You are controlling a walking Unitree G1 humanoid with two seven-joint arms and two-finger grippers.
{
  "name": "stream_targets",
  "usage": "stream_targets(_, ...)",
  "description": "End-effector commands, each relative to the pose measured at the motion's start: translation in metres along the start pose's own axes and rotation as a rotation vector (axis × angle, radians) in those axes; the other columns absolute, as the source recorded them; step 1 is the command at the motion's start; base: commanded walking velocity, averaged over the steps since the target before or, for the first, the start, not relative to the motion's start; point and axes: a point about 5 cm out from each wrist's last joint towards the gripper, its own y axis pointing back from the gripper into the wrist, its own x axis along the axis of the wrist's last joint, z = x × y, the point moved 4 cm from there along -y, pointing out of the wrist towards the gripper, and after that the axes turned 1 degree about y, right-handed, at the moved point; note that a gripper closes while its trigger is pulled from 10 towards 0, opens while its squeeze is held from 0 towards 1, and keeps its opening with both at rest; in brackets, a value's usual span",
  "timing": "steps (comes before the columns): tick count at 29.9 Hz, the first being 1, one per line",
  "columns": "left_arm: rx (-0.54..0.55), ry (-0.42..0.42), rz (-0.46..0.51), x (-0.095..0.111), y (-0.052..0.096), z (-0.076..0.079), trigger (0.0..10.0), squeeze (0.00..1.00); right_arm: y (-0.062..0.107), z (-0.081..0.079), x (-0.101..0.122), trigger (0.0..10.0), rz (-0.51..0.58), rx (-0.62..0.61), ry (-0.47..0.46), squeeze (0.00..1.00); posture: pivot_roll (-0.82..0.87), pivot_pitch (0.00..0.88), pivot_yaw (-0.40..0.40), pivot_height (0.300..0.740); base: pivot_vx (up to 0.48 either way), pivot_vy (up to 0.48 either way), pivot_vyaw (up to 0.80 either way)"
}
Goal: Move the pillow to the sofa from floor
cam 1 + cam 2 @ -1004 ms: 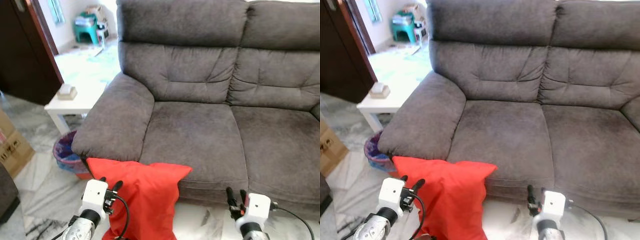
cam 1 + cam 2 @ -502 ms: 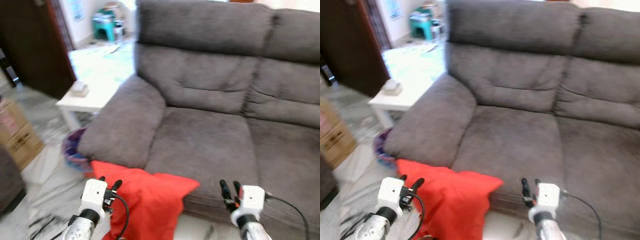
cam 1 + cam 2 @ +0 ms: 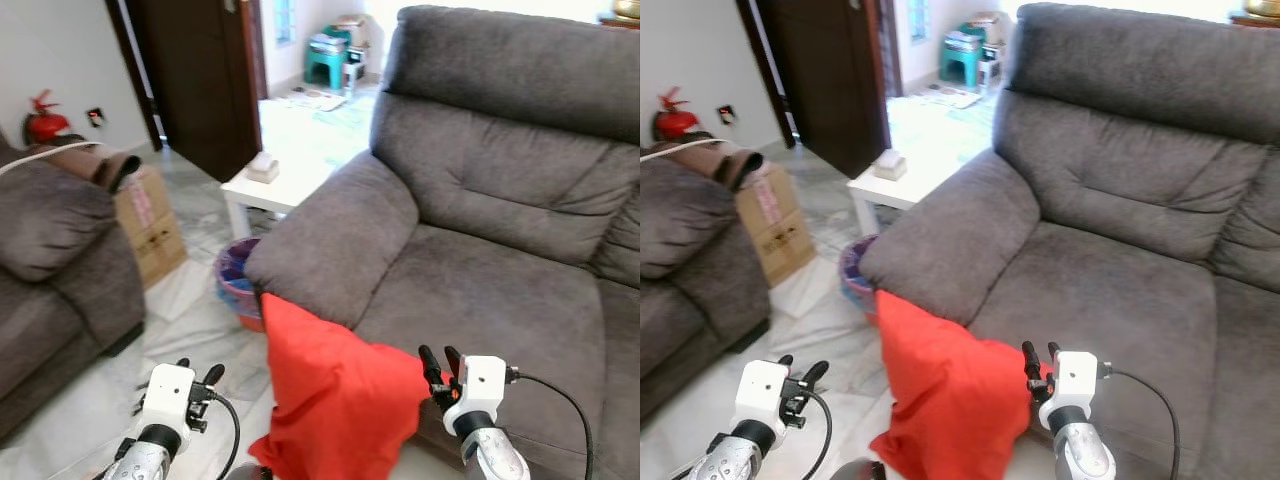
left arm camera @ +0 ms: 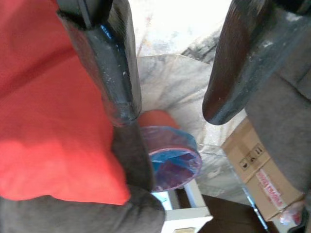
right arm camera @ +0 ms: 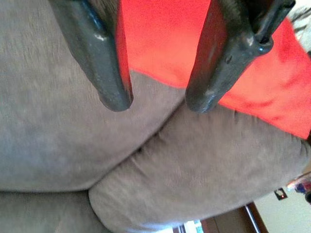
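1. At the far left stands a second dark grey couch (image 3: pixel 55 260), and on the wall behind it there is a red fire extinguisher (image 3: pixel 42 118).
2. Just right of that couch a cardboard box (image 3: pixel 150 222) stands on the marble floor (image 3: pixel 195 330), in front of a dark wooden door (image 3: pixel 205 80).
3. The left gripper (image 3: pixel 195 372) is low and near, over the floor, to the left of the pillow and apart from it. Its jaws are apart with nothing between them; in the left wrist view the two black fingers (image 4: pixel 109 73) frame the marble floor and the basket.
4. A small white counter (image 3: pixel 270 190) stands beside the sofa arm, with a small box (image 3: pixel 263 167) on it. Near it, on the floor, is a basket (image 3: pixel 235 285) with blue and purple inside, close to the pillow's upper corner.
5. The red pillow (image 3: pixel 335 400) stands on the floor and leans against the front of the sofa, just under the left armrest, with its upper corner touching the armrest.
6. The right gripper (image 3: pixel 438 362) is just beside the right edge of the pillow, in front of the seat cushion. Its jaws are apart and empty.
7. The grey sofa (image 3: pixel 500 230) takes the right side, and its seat is bare.
8. Far behind, through the doorway, a green stool (image 3: pixel 328 60) stands in a bright room.
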Motion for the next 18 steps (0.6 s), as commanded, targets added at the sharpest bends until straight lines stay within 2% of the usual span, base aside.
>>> stream_targets(1,-0.002,0.003,-0.008,-0.0024,0.0008,0.0008,10.0,0.0,0.0013,0.0042,-0.0023,10.0,-0.011,-0.017,-0.007,0.0,0.01,0.058,0.025,0.627,0.0,0.0,0.0)
stream_targets(11,-0.005,0.005,-0.001,-0.0009,0.0008,0.0021,10.0,0.0,0.0017,0.0057,-0.0023,10.0,-0.01,-0.021,-0.005,0.0,0.01,0.06,0.024,0.627,0.0,0.0,0.0)
stream_targets(18,-0.008,0.004,-0.004,-0.0016,0.0012,0.0034,10.0,0.0,0.0022,0.006,-0.0045,10.0,-0.016,-0.029,-0.014,0.0,0.01,0.063,0.024,0.627,0.259,0.0,0.0)
